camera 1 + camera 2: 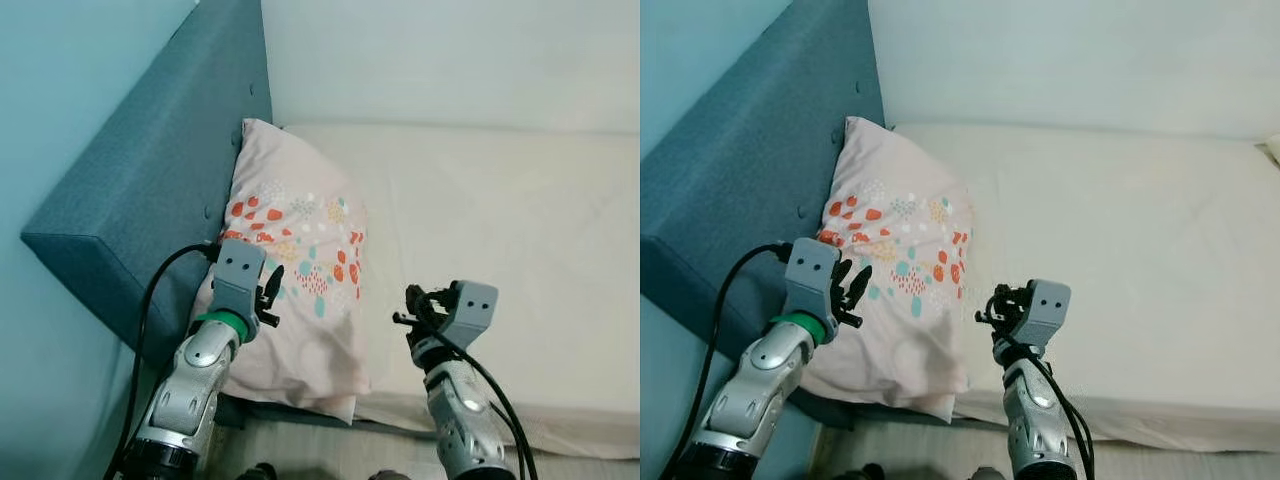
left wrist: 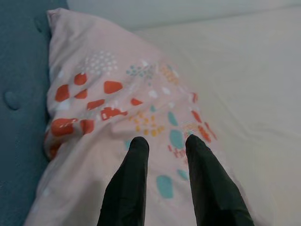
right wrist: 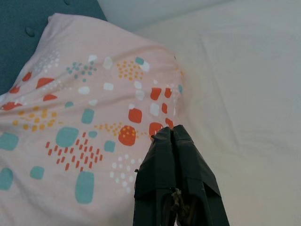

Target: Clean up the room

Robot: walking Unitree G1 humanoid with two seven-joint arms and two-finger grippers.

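A pale pink pillow [image 1: 295, 260] printed with red, teal and yellow spots leans against the blue padded headboard [image 1: 150, 170] at the left end of the bed. My left gripper [image 2: 164, 143] hovers open well above the pillow's lower half, holding nothing; it also appears over the pillow's near left part [image 1: 270, 290]. My right gripper [image 3: 170, 134] is shut and empty, held over the mattress beside the pillow's right edge [image 1: 412, 305].
The cream mattress [image 1: 500, 230] stretches away to the right. A pale wall [image 1: 450, 60] runs behind the bed. A teal wall [image 1: 60, 90] stands on the left. A strip of floor [image 1: 340, 450] lies below the bed's near edge.
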